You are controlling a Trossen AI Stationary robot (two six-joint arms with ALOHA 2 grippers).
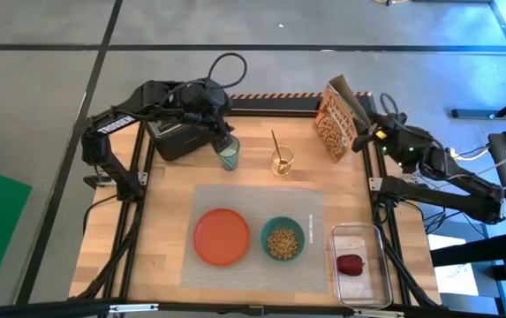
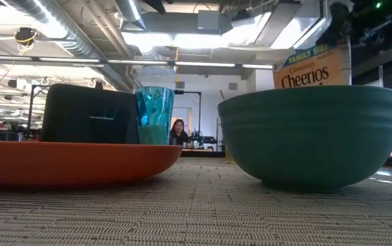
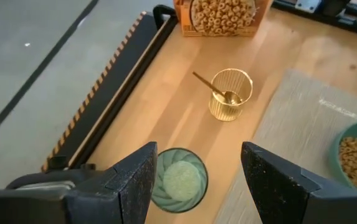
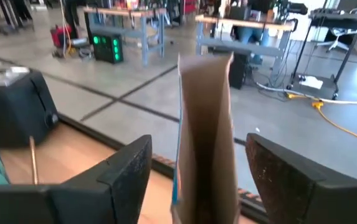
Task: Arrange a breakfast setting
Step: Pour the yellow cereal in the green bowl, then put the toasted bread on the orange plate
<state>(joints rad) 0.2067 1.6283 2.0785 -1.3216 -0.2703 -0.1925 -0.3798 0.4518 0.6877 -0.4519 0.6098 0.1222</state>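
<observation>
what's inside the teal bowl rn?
The teal bowl on the grey placemat holds a layer of tan cereal pieces, seen from above. The low view shows only its outer wall, and what lies beneath the cereal is covered.

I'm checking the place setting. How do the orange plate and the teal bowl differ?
The orange plate is wider, flat and bare; the teal bowl is smaller, deep and holds cereal. The plate lies nearer the left arm's side, the bowl nearer the right's. Both are round and rest on the grey placemat.
</observation>
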